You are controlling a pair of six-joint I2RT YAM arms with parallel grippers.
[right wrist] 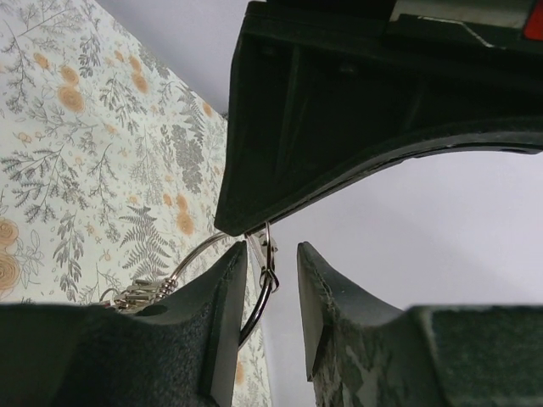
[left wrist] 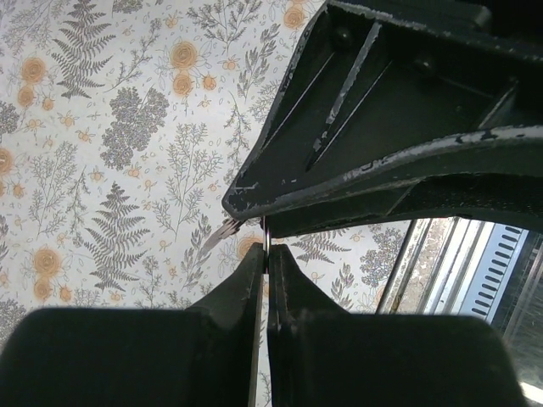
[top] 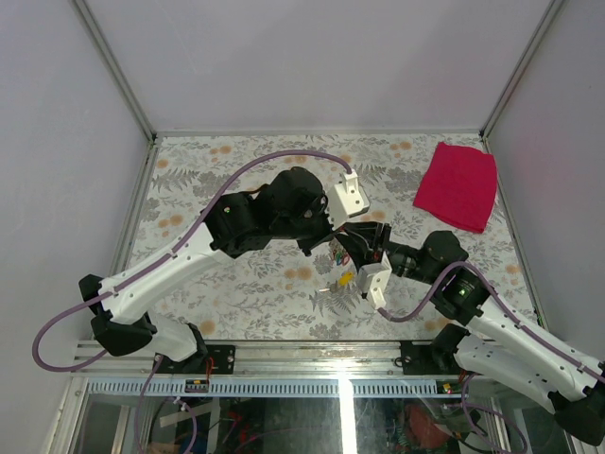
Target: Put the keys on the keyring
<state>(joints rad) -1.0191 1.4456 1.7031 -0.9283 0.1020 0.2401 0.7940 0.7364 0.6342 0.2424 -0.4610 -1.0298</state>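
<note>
Pinches the keyring (right wrist: 268,280) aloft over the worktop (top: 265,293) in clenched left gripper (left wrist: 265,253) jaws; brackets it with parted right gripper (right wrist: 270,254) jaws. Close squarely on the wire, clear of the dangling keys (top: 346,277).

My right fingers (right wrist: 212,339) hide the lower arc of the keyring (right wrist: 270,292); the keys (right wrist: 140,295) beside it are mostly covered too. From above they are too small for me to count.
</note>
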